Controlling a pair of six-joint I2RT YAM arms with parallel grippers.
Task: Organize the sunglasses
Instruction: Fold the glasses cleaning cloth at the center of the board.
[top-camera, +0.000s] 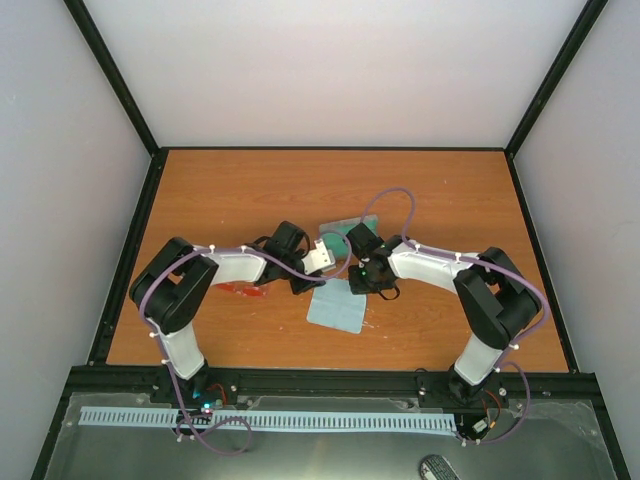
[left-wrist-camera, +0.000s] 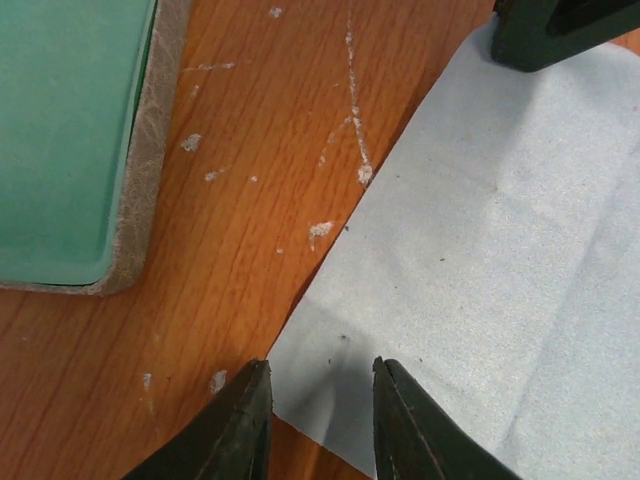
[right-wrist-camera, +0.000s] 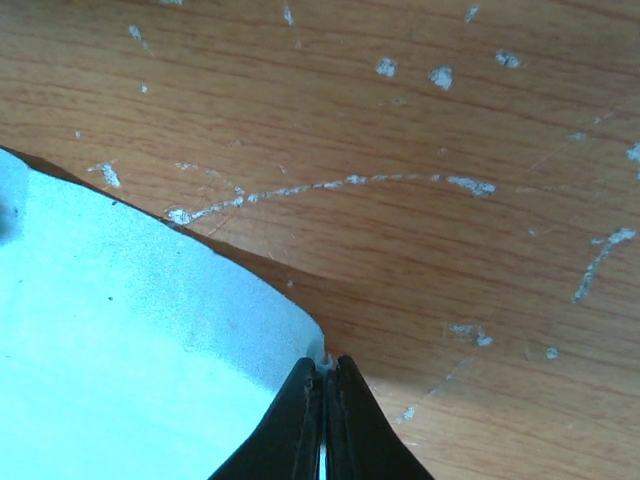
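The sunglasses (top-camera: 243, 290), red-orange, lie on the table at the left, partly hidden under my left arm. They show in neither wrist view. The light blue cloth (top-camera: 337, 310) lies flat in the middle. My left gripper (top-camera: 318, 286) is open, its jaws standing over a corner of the cloth (left-wrist-camera: 500, 250) with nothing between them (left-wrist-camera: 318, 372). My right gripper (top-camera: 368, 285) is shut (right-wrist-camera: 324, 362) on a corner of the cloth (right-wrist-camera: 120, 330), lifting it slightly. The grey case (top-camera: 345, 228) with a green inside lies open just behind the grippers.
The case's green inside and grey rim (left-wrist-camera: 135, 150) show at the left of the left wrist view, close to the cloth. The right gripper's fingers (left-wrist-camera: 545, 30) show at the far corner of the cloth. Black frame rails edge the wooden table (top-camera: 450, 200).
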